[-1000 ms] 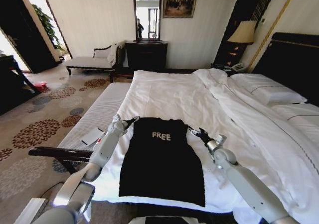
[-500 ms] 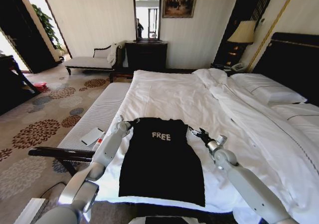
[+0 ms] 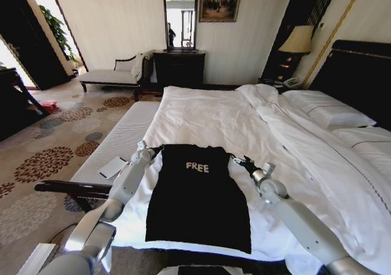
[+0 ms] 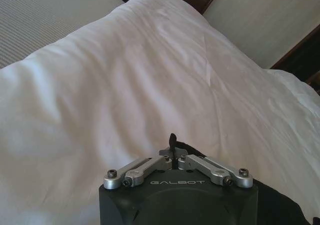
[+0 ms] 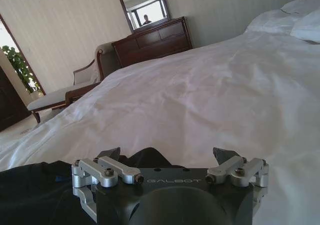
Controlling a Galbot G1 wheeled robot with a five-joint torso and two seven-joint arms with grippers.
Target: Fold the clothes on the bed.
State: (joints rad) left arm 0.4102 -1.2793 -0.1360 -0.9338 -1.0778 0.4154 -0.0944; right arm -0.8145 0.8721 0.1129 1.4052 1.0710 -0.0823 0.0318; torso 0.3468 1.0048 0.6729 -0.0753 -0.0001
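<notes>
- The T-shirt point(image 3: 198, 195) lies flat on the bed point(image 3: 220, 119), near its foot edge, "FREE" facing up. Its long axis runs from collar, far from the robot, to hem, close by.
- The left pincer point(image 3: 157, 148) sits at the shirt's left shoulder corner. In the left wrist view its jaws point(image 4: 173, 146) are closed, with a sliver of black cloth between them.
- The right pincer point(image 3: 239, 161) rests at the right shoulder, jaws spread wide point(image 5: 169, 156); black fabric lies just under them, ungripped.
- Each arm flanks one top corner, about equally near; I judge the fold would carry collar toward hem.
</notes>
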